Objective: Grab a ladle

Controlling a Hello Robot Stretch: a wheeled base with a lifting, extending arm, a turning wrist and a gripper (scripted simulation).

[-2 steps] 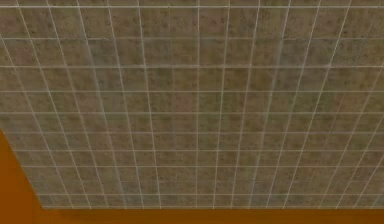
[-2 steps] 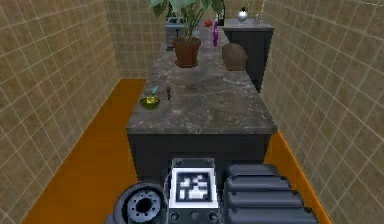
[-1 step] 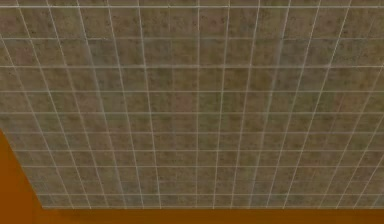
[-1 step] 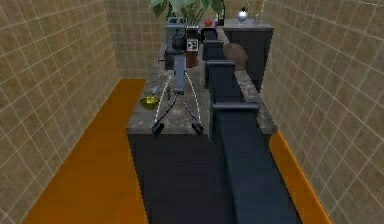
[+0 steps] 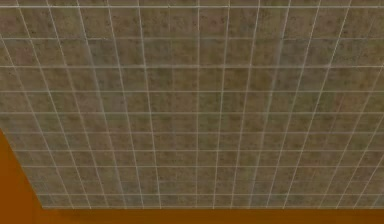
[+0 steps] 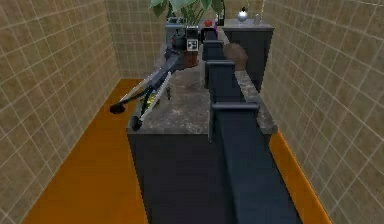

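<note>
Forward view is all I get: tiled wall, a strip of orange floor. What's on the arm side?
Observer: A dark counter with a speckled stone top.
Operator: Arm out?
Observer: Yes. The arm reaches over that counter, and the end effector is at the stone top's left edge in the picture.
Operator: Ladle?
Observer: Can't name one. There is something yellow by the end effector, and I can't tell whether it holds anything.

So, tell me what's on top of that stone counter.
On the counter, a brown lump shows farther back. The dark arm covers the right part.
</note>
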